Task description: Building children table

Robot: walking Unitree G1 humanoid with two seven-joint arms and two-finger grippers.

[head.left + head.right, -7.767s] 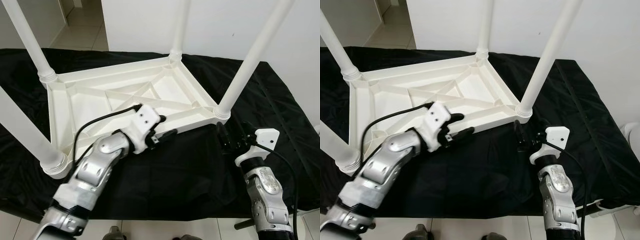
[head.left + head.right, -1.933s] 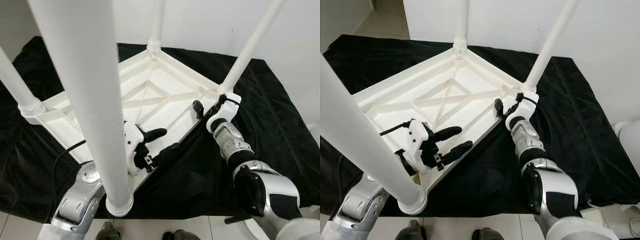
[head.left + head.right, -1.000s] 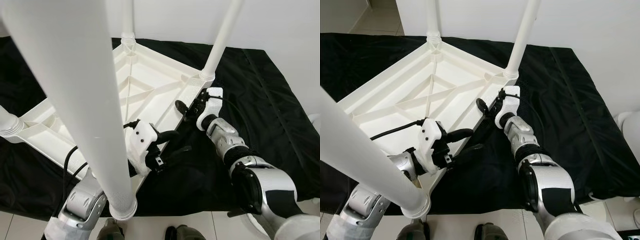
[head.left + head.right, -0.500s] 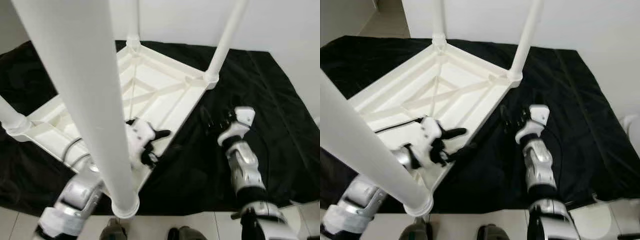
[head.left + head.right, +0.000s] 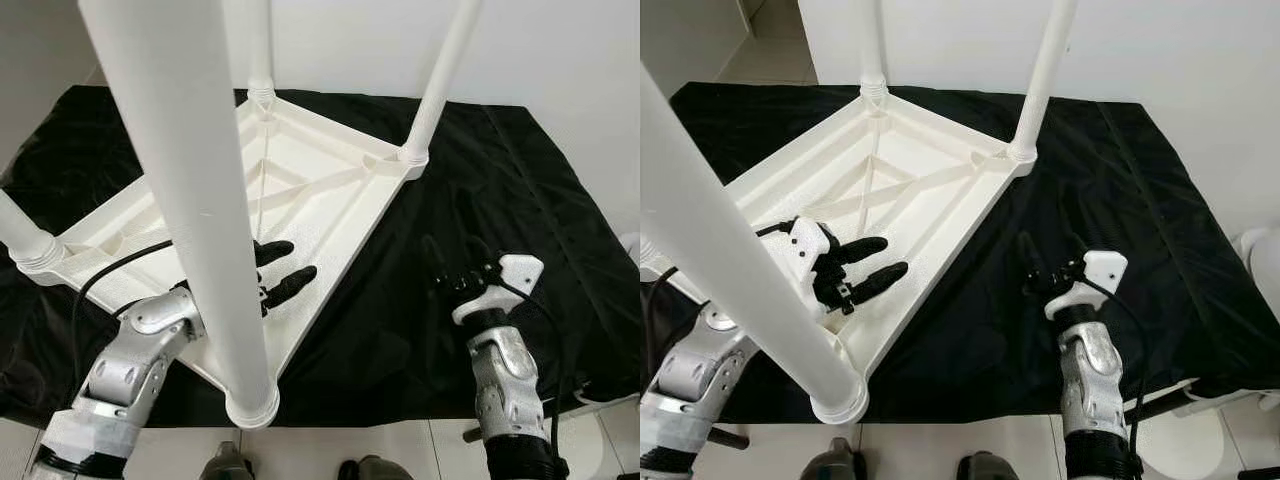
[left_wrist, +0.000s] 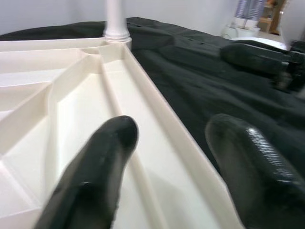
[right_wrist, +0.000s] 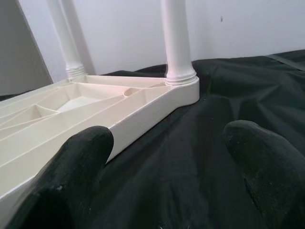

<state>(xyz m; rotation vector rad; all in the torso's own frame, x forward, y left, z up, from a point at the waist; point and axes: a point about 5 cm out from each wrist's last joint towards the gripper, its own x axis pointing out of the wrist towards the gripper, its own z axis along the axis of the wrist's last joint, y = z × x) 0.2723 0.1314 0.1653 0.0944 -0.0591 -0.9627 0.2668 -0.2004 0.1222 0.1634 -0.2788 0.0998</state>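
A white plastic children's table lies upside down on a black cloth, with its legs pointing up. The nearest leg rises right in front of the camera and hides part of my left arm. My left gripper is open, its fingers hovering over the ribbed underside just inside the near right rim. Off to the right, my right gripper is open above the bare cloth, apart from the table. It faces the corner that carries the right leg.
The cloth covers a low platform whose front edge is close to me, with tiled floor below. A white wall stands behind. A white rounded object sits at the far right. Bare cloth lies right of the table.
My right gripper has let go of the table's right rim and drawn back over the cloth. My left gripper has shifted from the rim inward over the underside. The camera has shifted too.
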